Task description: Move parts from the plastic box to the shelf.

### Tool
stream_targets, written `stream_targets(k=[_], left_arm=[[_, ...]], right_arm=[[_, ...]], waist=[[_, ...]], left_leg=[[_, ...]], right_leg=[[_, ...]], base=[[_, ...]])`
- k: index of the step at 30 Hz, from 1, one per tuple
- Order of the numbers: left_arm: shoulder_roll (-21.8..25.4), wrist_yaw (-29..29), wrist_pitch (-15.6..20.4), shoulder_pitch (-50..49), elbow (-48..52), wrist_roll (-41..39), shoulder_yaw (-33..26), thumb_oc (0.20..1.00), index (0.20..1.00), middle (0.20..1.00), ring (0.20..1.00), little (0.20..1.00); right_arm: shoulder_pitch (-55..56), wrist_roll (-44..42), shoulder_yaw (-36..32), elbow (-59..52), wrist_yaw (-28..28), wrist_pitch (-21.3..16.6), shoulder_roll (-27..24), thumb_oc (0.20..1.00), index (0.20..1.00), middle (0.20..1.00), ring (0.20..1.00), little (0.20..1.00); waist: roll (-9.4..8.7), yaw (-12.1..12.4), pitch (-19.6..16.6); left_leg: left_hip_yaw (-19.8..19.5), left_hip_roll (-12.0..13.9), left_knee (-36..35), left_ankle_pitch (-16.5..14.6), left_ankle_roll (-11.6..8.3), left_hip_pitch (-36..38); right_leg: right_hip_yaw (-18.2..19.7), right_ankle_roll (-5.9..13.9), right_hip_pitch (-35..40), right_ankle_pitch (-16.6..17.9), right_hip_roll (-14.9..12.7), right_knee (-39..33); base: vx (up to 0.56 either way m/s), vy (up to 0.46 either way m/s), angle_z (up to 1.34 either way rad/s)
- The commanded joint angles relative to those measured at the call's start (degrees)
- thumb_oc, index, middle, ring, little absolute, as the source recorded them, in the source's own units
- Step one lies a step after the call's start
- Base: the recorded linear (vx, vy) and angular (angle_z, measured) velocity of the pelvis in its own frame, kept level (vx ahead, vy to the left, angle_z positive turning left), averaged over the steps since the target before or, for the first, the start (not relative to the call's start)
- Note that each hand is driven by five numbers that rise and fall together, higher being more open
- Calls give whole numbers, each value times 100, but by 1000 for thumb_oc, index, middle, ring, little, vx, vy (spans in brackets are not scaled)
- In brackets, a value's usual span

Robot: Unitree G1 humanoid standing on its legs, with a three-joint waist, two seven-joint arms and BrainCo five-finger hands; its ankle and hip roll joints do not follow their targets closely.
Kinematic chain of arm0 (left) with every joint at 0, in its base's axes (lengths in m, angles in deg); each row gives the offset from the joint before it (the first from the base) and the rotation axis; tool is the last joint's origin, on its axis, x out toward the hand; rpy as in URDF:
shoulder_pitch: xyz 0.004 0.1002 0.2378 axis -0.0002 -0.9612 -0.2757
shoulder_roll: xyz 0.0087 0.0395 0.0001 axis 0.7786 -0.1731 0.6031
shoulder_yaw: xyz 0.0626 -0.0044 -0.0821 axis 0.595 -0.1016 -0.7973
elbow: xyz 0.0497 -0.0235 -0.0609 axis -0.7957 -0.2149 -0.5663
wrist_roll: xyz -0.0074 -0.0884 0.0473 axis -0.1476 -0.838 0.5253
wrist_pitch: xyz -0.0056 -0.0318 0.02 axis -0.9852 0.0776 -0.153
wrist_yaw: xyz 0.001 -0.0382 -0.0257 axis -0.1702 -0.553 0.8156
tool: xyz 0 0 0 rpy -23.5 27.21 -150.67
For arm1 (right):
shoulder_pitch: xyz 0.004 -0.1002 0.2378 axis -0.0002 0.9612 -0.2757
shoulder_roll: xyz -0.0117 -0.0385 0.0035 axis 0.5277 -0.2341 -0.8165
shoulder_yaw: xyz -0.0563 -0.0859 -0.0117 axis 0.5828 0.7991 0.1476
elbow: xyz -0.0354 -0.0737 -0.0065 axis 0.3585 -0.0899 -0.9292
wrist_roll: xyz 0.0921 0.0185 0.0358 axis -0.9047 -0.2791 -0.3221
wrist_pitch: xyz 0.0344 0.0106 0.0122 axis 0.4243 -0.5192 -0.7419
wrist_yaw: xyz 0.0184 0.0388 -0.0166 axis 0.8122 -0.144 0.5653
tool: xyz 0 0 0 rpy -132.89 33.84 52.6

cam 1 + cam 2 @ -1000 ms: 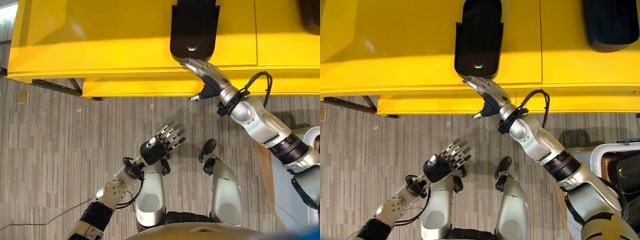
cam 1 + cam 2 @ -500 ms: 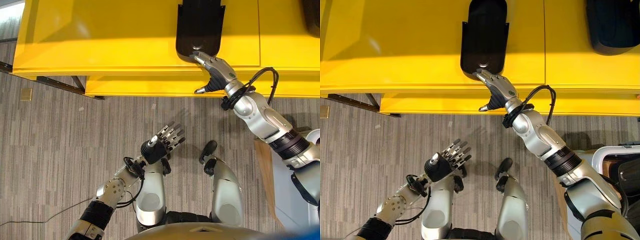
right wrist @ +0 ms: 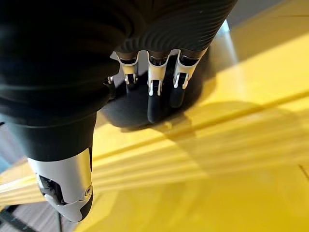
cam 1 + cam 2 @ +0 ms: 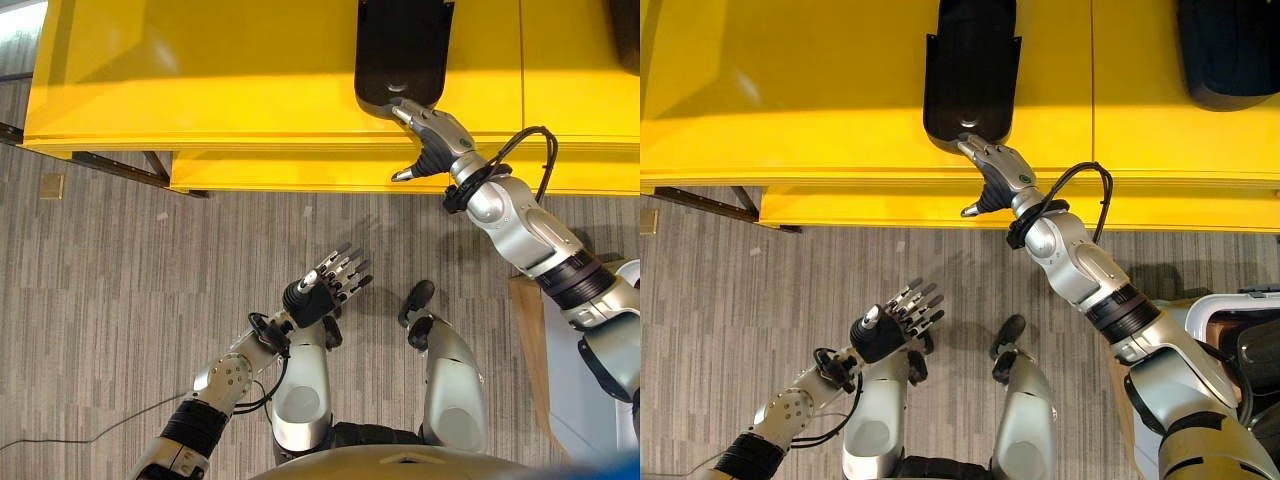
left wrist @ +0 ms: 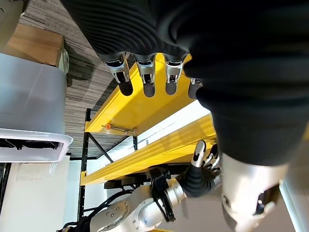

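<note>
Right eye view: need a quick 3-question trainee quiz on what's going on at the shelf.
1. True or false: the right robot hand is closed around the black part.
2. Where does the black part lie?
A. on the floor
B. on the yellow shelf
C. in the left robot hand
3. Fill in: the left robot hand hangs over the ____, holding nothing.

Key: 1 false: its straight fingers touch the part's near end. 2 B. 3 floor.
</note>
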Motion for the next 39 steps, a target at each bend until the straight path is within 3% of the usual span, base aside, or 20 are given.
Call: stream_targets(k=[1, 9, 13, 23, 32, 39], left_arm=[[-34, -74, -69, -155, 447, 33, 209, 1000, 1000, 1000, 1000, 1000], [-26, -66, -137, -97, 444, 16, 240, 1000, 1000, 1000, 1000, 1000], [30, 52, -199, -48, 489, -42, 292, 1000, 1000, 1000, 1000, 1000], [67, -51, -221, -41, 479, -51, 351, 1000, 1000, 1000, 1000, 1000], [95, -58, -226, -41, 480, -55, 356, 1000, 1000, 1000, 1000, 1000], [29, -167, 17, -92, 387, -120, 378, 1000, 1000, 1000, 1000, 1000]], right_arm=[[-672, 138, -112, -34, 354, 24, 18, 1000, 1000, 1000, 1000, 1000], [-967, 298, -202, 362, 707, 288, 6, 1000, 1000, 1000, 1000, 1000], [-1269, 489, -283, 504, 1006, 176, -60, 1000, 1000, 1000, 1000, 1000], [-1730, 446, -175, 770, 1023, 498, -207, 1000, 1000, 1000, 1000, 1000], [-1806, 404, -153, 824, 999, 491, -216, 1000, 1000, 1000, 1000, 1000], [-1537, 217, -366, 352, 1738, -169, -112, 1000, 1000, 1000, 1000, 1000]], waist=[[42, 102, -192], [88, 159, -192], [114, 199, -192], [161, 240, -192], [168, 243, -192], [157, 164, -192]], left_leg=[[-248, 336, 218, -259, -377, 76], [-267, 317, 200, -262, -369, 94], [-296, 324, 230, -273, -369, 50], [-297, 290, 211, -274, -381, 54], [-300, 286, 212, -278, -383, 58], [-248, 282, 203, -300, -373, 129]], right_leg=[[9, 736, 105, -167, -494, 284], [-22, 736, 114, -178, -534, 328], [-26, 738, 66, -188, -550, 379], [-16, 732, 53, -221, -567, 409], [-5, 729, 54, -224, -565, 408], [30, 736, 104, -233, -561, 387]], base=[[0, 0, 0], [6, -1, 1], [5, -12, 0], [3, -9, 1], [0, 0, 0], [2, 47, 0]])
